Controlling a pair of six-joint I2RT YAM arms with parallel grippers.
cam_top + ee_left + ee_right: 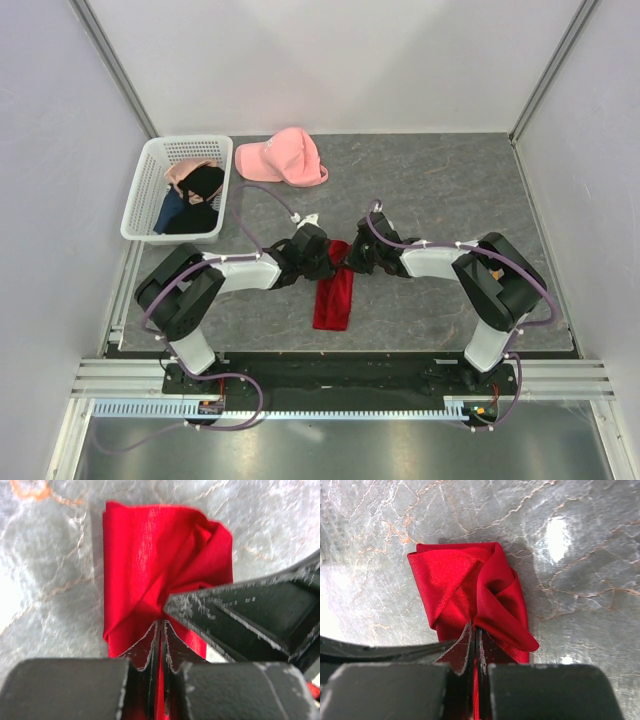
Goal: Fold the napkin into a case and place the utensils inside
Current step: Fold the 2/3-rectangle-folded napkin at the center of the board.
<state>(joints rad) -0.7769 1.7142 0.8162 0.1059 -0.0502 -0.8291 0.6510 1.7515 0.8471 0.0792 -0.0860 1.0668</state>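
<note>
The red napkin (334,290) lies as a narrow folded strip on the table between my two arms. Its far end is bunched and lifted where both grippers meet. My left gripper (322,252) is shut on a fold of the napkin (160,555), red cloth pinched between its fingers. My right gripper (356,255) is also shut on the napkin (470,585), cloth showing between its fingers. In the left wrist view the right gripper's finger (250,610) crosses just to the right. No orange utensils are in view.
A pink cap (284,158) lies at the back of the table. A white basket (140,200) with black, blue and pink garments stands at the back left. Grey marbled table (450,180) extends to the right.
</note>
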